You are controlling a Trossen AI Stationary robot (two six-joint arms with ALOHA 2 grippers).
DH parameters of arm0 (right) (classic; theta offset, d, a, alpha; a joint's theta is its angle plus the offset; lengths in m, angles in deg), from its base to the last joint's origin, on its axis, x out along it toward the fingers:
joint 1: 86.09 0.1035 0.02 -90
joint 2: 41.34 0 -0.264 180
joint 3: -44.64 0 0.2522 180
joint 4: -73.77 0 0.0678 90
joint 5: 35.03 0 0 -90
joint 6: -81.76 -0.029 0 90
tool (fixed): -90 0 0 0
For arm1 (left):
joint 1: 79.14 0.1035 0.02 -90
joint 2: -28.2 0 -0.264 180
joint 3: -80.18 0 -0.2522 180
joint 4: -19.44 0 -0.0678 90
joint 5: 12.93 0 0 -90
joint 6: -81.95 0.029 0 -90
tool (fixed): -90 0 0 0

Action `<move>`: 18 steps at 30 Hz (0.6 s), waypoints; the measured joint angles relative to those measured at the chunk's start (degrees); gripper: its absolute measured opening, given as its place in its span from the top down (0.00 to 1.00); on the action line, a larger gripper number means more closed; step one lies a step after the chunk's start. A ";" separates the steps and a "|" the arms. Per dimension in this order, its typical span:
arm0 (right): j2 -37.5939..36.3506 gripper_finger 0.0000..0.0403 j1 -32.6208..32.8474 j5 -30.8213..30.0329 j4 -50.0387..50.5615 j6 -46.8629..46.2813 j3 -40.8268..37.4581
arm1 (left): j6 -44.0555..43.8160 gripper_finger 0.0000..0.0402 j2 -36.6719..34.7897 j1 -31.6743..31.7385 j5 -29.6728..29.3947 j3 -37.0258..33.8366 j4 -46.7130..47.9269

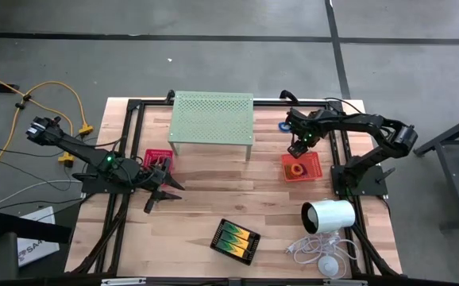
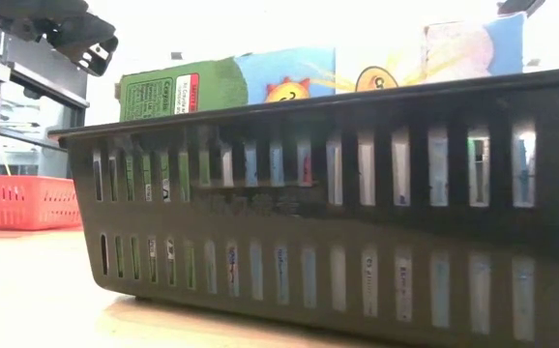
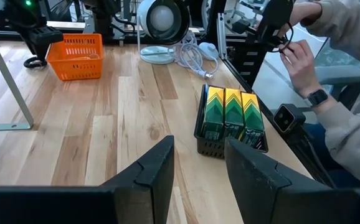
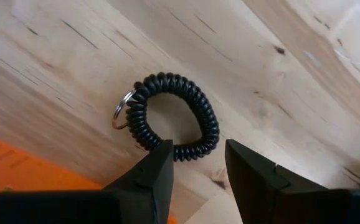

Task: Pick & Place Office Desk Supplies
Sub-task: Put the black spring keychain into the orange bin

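Near the far right of the table, the right gripper point(image 4: 195, 165) hangs with jaws spread above a black coiled wristband point(image 4: 174, 118), lying on bare wood beside the orange tray point(image 1: 302, 167). The left gripper point(image 3: 198, 174), jaws spread, waits by the red tray point(image 1: 156, 156).

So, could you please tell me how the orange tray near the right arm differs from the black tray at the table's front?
The orange tray is bright orange, while the black tray is dark. The orange tray holds small loose items, whereas the black tray is filled with yellow-and-green boxes. The orange tray lies square to the table edges; the black tray is turned at an angle. Both are small slotted trays resting on the wooden table.
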 joint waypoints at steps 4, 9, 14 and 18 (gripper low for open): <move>0.00 0.67 0.18 1.31 -0.41 -0.76 0.00 | 0.00 0.66 -0.01 -0.01 0.00 0.00 0.00; 0.00 0.67 0.52 1.13 -1.49 -1.86 0.00 | 0.00 0.66 0.01 -0.01 -0.02 0.00 0.00; 0.00 0.67 0.52 1.15 -1.88 -3.09 0.00 | 0.00 0.66 0.01 0.00 -0.04 0.00 0.00; 0.00 0.67 0.52 1.26 -1.88 -4.15 0.00 | 0.00 0.66 -0.01 -0.01 -0.07 0.00 0.00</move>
